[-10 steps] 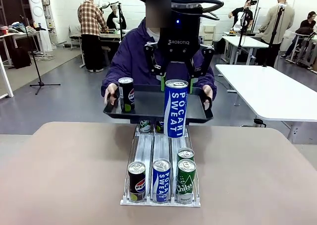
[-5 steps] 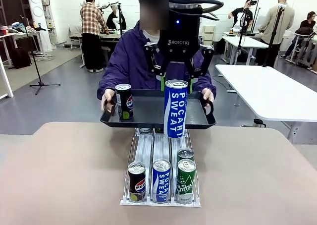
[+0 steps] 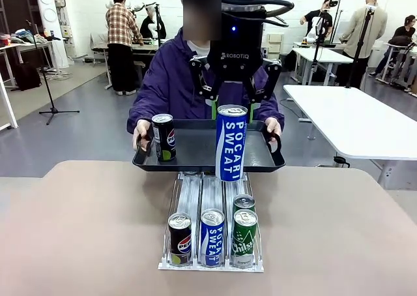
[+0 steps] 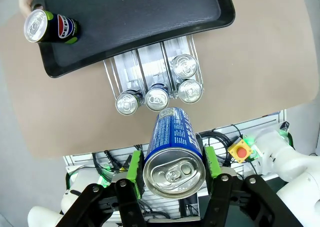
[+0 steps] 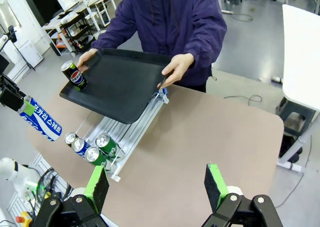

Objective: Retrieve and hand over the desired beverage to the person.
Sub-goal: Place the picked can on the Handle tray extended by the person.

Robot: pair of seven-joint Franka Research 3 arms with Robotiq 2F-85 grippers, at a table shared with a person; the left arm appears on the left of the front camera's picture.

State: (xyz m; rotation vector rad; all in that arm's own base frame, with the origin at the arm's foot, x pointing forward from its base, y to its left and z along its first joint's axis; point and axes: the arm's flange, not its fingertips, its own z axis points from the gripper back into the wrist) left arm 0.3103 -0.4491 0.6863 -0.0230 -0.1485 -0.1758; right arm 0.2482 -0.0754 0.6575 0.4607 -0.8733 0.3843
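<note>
Seen from the left wrist: left claw point(image 4: 173, 163) clamped on the blue Pocari Sweat can point(image 4: 173, 155), above the counter's near edge point(image 4: 100, 132) — right claw point(image 5: 156, 184) wide, holding nothing. Black tray point(image 3: 195, 146) in the person's point(image 3: 176, 74) hands carries one Pepsi can point(image 3: 163, 137); rack point(image 3: 211, 231) holds four cans.

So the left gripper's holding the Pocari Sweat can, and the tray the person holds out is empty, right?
Not quite. The left gripper does hold the Pocari Sweat can, but the tray the person holds out isn't empty: a Pepsi can stands on it, as the front view shows.
</note>
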